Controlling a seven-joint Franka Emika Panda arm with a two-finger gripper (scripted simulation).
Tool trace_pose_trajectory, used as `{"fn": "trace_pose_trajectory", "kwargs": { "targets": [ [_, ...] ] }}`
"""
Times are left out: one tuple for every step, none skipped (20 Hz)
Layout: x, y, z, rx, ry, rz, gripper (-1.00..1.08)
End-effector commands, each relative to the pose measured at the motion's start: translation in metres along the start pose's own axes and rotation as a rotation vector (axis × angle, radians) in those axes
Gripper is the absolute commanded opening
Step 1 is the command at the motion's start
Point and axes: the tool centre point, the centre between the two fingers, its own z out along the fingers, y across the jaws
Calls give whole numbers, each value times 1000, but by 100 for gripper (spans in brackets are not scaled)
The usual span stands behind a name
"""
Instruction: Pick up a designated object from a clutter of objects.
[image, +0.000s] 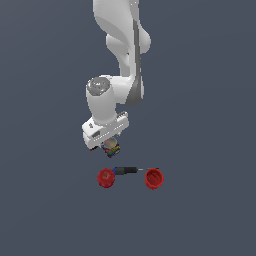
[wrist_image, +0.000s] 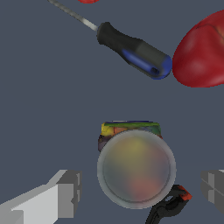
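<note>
Presently, end effector (wrist_image: 139, 188) spread wide, fingers either side of multicoloured can (wrist_image: 136, 168), not touching it, black-and-red clamp (wrist_image: 168, 205) beside can, screwdriver (wrist_image: 133, 50) beyond.

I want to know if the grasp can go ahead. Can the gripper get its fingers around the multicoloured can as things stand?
Probably yes. In the wrist view the gripper is open with the can between its fingers. The small clamp lies close beside the can and might get nudged; the screwdriver lies well clear.
</note>
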Motion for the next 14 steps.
{"fn": "trace_pose_trajectory", "kwargs": {
  "targets": [
    [0, 0, 5, 0, 0, 0, 100],
    [0, 0, 8, 0, 0, -1, 100],
    [-1, 0, 12, 0, 0, -1, 100],
    [-1, -1, 17, 0, 0, -1, 100],
    [-1, -1, 22, 0, 0, -1, 100],
    [-1, -1, 27, 0, 0, -2, 100],
    [-1, -1, 32, 0, 0, -2, 100],
    [-1, -1, 36, 0, 0, -2, 100],
    [-1, -1, 39, 0, 0, -3, 100],
    [-1, -1, 42, 0, 0, -3, 100],
    [-1, -1, 44, 0, 0, -3, 100],
    [-1, -1, 46, 0, 0, -3, 100],
    [-1, 0, 47, 0, 0, -3, 100],
    [-1, 0, 48, 0, 0, -3, 100]
  ]
}}
